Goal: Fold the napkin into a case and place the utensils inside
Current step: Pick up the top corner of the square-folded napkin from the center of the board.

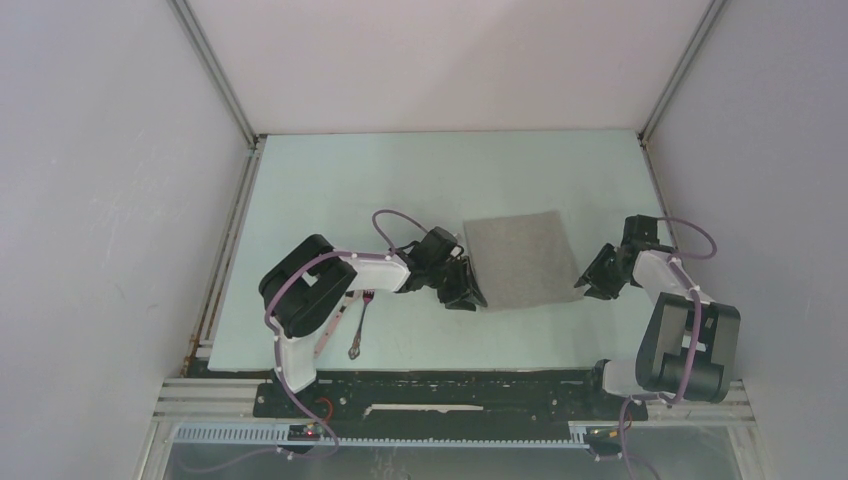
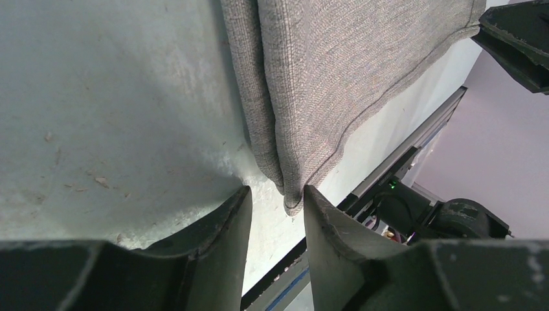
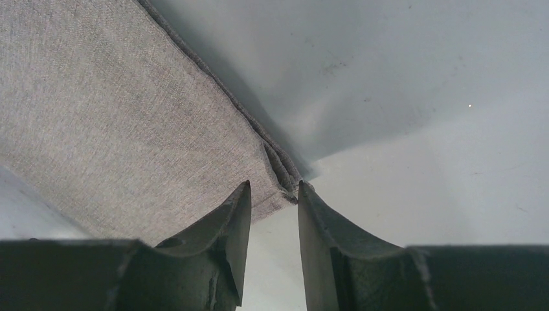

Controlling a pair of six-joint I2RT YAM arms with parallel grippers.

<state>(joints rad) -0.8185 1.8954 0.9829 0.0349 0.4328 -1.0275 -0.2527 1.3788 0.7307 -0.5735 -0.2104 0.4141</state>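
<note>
1. While both arms crowd its near edge, the napkin (image 1: 520,260) lies flat around the centre of the table (image 1: 330,200), doubled over once, with 2 layers showing along the hem.
2. Left gripper (image 2: 275,194) is down at the cloth's 7 o'clock corner. Claw released, jaws parted, and the corner's tip pokes into the gap with nothing pinched.
3. Right gripper (image 3: 273,191) mirrors it at the 5 o'clock corner, also released, the stacked hems right at its mouth.
4. Why there? I'd say 1 claw per near corner lets both layers lift together and keeps the next fold square.
5. The utensils (image 1: 358,325) wait at 8 o'clock from the napkin, partly under the left arm (image 1: 310,290), clear of the folding. No case yet, so loading looks far off.
6. The risk is catching only the top layer and peeling the fold open.
</note>
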